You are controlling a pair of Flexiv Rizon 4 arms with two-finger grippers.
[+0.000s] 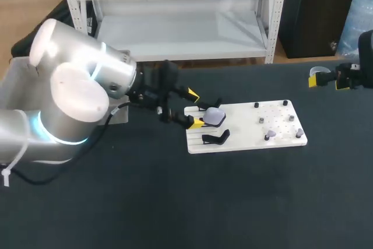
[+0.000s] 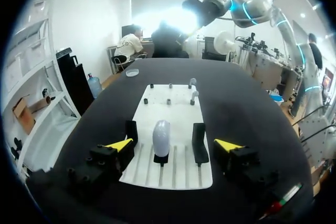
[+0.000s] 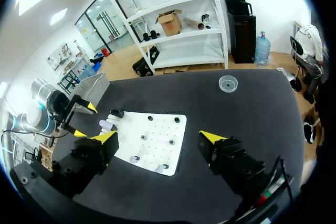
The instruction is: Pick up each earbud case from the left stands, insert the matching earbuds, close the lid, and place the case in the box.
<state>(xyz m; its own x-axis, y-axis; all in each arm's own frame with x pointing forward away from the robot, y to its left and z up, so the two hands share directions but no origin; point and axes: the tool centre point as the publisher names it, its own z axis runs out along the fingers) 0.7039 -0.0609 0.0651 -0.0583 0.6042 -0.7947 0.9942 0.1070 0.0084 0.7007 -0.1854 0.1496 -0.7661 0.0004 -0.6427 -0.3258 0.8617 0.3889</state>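
Note:
A pale earbud case (image 1: pixel 214 116) stands upright on a black stand at the left end of the white board (image 1: pixel 245 135). My left gripper (image 1: pixel 194 108) is open right beside it, its yellow tips just left of the case. In the left wrist view the case (image 2: pixel 161 136) sits a little ahead of the open gripper (image 2: pixel 174 145), in line with the gap between the fingers and touching neither. Small earbuds (image 2: pixel 192 83) stand on pegs at the board's far end. My right gripper (image 1: pixel 329 80) hangs open at the table's right edge, holding nothing, well clear of the board (image 3: pixel 163 129).
Two empty black stands flank the case. A clear round dish (image 3: pixel 228 83) lies on the table beyond the board. A grey box (image 3: pixel 93 86) stands at the table's left side.

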